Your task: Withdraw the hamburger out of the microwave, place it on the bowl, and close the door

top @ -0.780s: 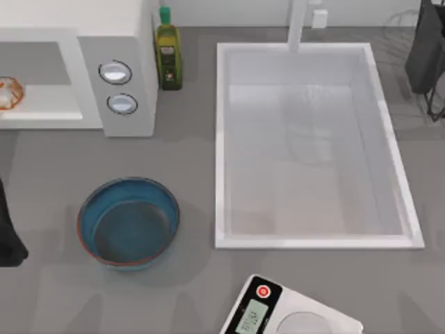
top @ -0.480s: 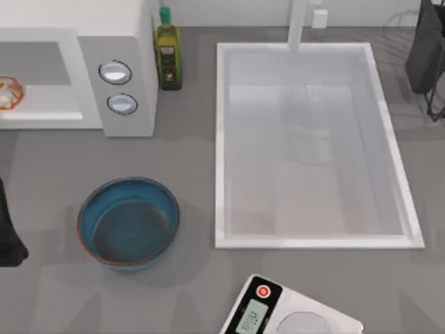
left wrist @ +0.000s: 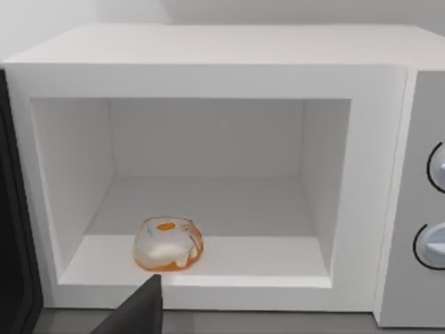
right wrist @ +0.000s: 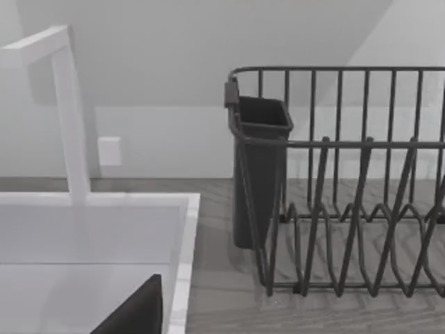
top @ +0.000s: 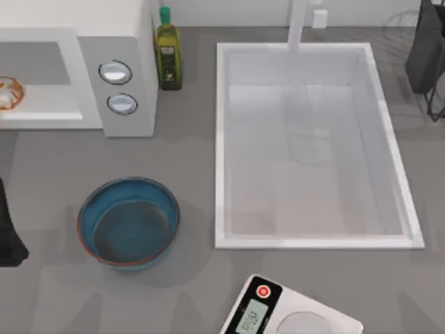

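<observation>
The microwave (left wrist: 208,167) stands with its cavity open right ahead of the left claw (left wrist: 135,313), of which a single dark finger (left wrist: 142,309) pokes into the left wrist view; whether that claw is wide or narrow I cannot tell. The hamburger (left wrist: 168,243) sits on the cavity floor near the front lip, just beyond and slightly to one side of that finger, not touched by it. A dark edge beside the cavity looks like the door (left wrist: 14,229), swung wide open.

From above, the left arm (top: 8,229) is a dark shape at the left edge of the bench (top: 188,292), with the hamburger (top: 8,93) further back in the microwave (top: 76,69). The bowl (top: 128,223), blue inside, sits on the bench to the right of that arm, empty.

The right claw (right wrist: 132,313) is out of the top view, facing the sink's right edge and a dark dish rack (right wrist: 334,188); only one finger shows, so I cannot tell its opening. An oil bottle (top: 167,49) stands beside the microwave, and a scale (top: 285,313) lies at the front edge.
</observation>
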